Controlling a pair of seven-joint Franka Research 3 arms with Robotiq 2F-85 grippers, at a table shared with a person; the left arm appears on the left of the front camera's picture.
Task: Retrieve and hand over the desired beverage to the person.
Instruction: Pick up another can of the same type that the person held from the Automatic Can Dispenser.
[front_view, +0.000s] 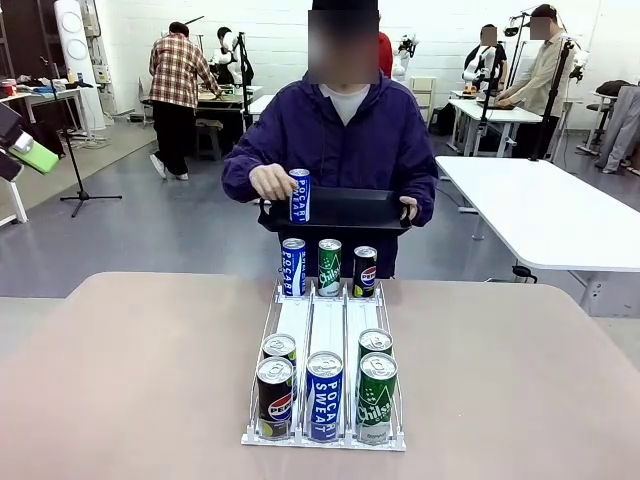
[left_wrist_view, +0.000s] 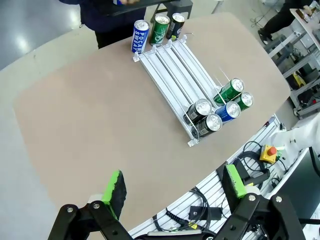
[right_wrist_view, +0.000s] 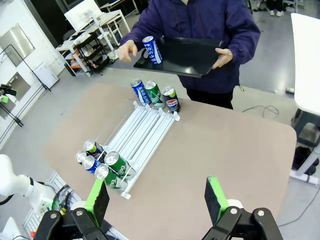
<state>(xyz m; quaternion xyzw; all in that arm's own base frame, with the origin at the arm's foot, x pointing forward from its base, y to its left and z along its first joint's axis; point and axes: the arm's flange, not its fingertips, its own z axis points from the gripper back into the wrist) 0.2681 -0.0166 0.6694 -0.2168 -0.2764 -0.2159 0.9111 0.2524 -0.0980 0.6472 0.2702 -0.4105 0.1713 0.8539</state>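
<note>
The person (front_view: 345, 135) in a dark purple jacket stands at the far side, holding a black tray (front_view: 350, 208) with one hand. The other hand rests on a blue Pocari Sweat can (front_view: 299, 195) standing on the tray. A white wire rack (front_view: 326, 320) on the table holds a blue, a green and a Pepsi can (front_view: 328, 267) at its far end. Several more cans (front_view: 325, 395) stand at its near end. My left gripper (left_wrist_view: 174, 187) hangs open high above the table's near left. My right gripper (right_wrist_view: 157, 196) is open too, above the near right, with nothing between its fingers.
The beige table (front_view: 130, 380) spreads wide on both sides of the rack. A white table (front_view: 540, 210) stands behind on the right. Other people work at benches far back. Cables and a red-button box (left_wrist_view: 270, 151) lie below the table's near edge.
</note>
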